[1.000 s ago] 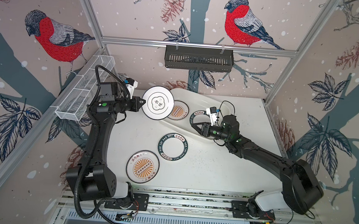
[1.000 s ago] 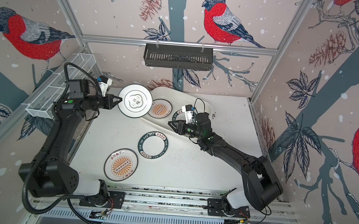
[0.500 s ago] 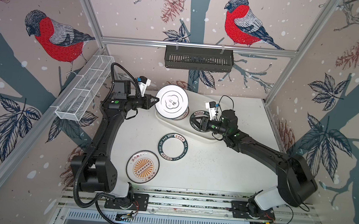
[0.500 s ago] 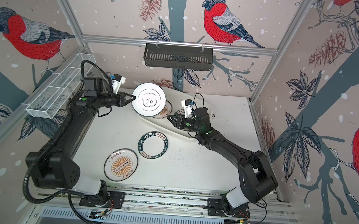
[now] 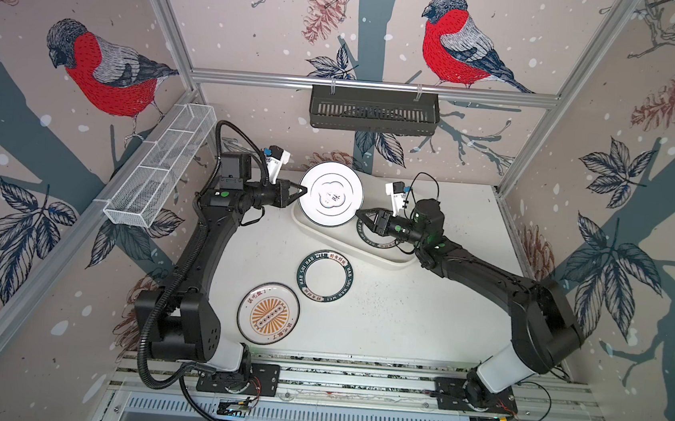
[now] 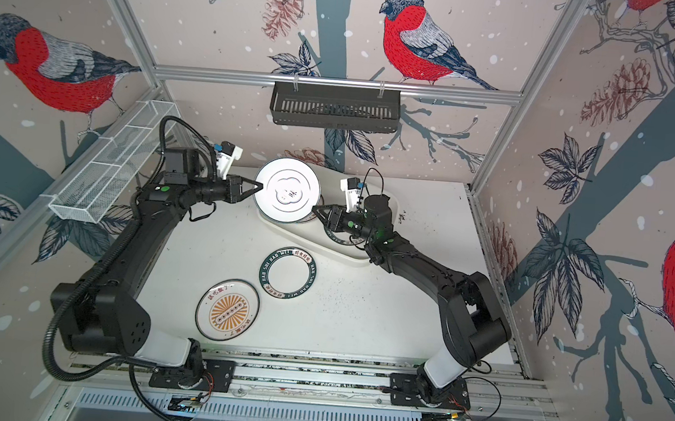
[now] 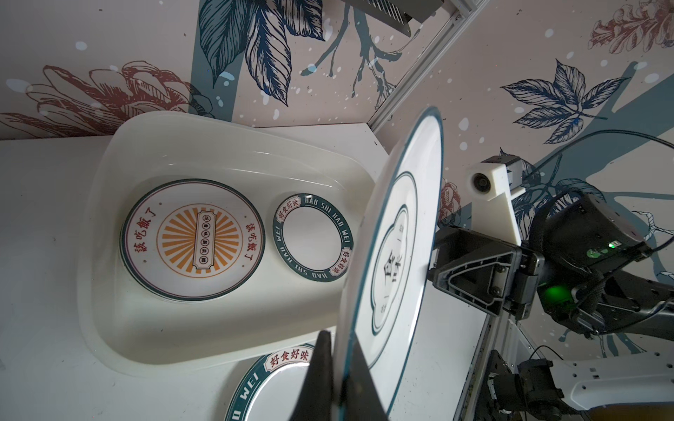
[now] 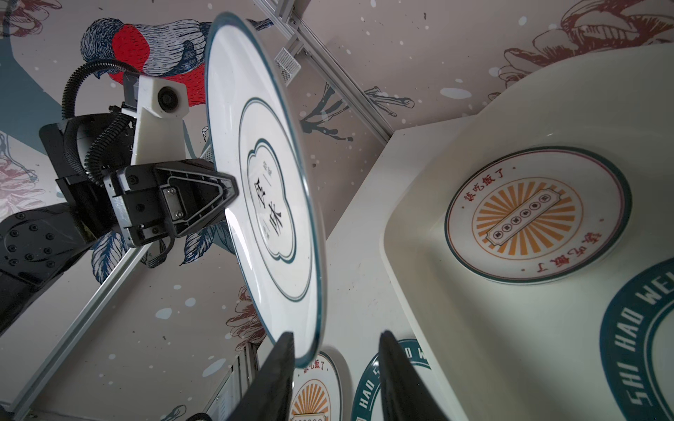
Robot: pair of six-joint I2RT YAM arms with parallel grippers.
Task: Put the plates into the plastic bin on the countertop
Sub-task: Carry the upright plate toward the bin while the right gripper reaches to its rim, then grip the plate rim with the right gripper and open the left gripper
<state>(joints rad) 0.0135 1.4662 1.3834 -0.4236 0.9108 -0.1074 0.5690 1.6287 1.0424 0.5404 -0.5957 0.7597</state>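
My left gripper (image 5: 302, 192) (image 7: 341, 342) is shut on the rim of a white emblem plate (image 5: 331, 194) (image 7: 397, 237), held tilted above the left end of the plastic bin (image 5: 365, 255) (image 7: 109, 255). My right gripper (image 5: 359, 215) (image 8: 335, 335) is open, its jaws either side of that plate's opposite rim (image 8: 262, 175). In the bin lie a sunburst plate (image 7: 189, 240) and a green-rimmed plate (image 7: 313, 237). On the countertop (image 5: 423, 310) lie another green-rimmed plate (image 5: 325, 276) and another sunburst plate (image 5: 268, 314).
A black slatted basket (image 5: 373, 110) hangs on the back rail. A white wire-mesh basket (image 5: 159, 175) hangs along the left wall. Aluminium frame rails (image 5: 354, 381) run along the table's front edge, by both arm bases.
The left arm has carried the emblem plate rightwards, to above the bin. The right gripper has moved back until its jaws straddle the plate's rim.
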